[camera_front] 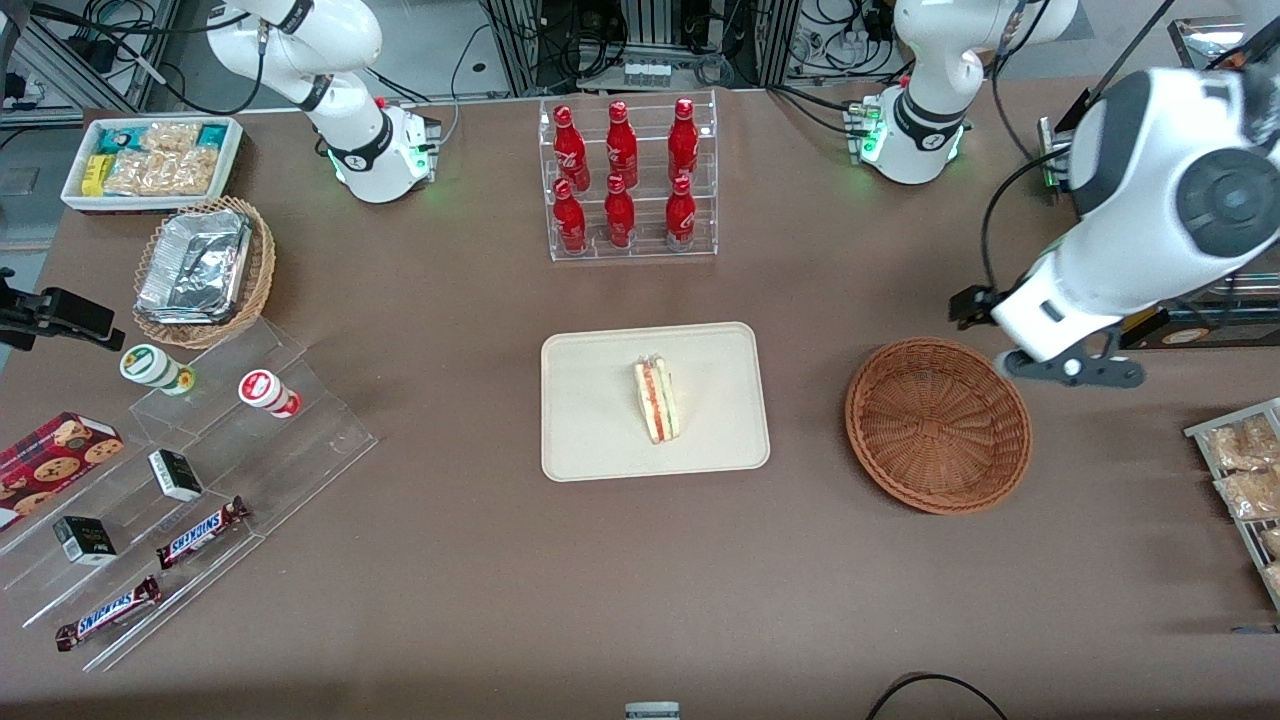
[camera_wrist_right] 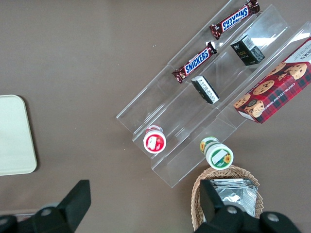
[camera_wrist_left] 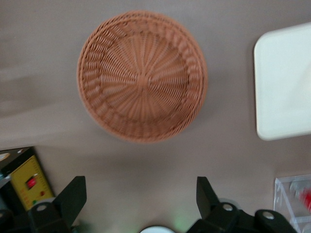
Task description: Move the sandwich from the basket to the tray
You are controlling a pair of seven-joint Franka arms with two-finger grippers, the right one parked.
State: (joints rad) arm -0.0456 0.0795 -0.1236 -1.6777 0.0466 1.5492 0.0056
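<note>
My left arm reaches in from the working end of the worktop, its forearm sloping down toward the middle. My hand (camera_wrist_left: 141,199) hangs in the air, palm facing straight down, holding nothing. My two black fingers (camera_wrist_left: 73,196) are spread wide apart, with bare worktop showing in the gap between them.

front view overhead, whole table; left wrist view looks down, tool (camera_wrist_left: 141,204) above basket (camera_wrist_left: 142,75); both share tray (camera_wrist_left: 284,87).
</note>
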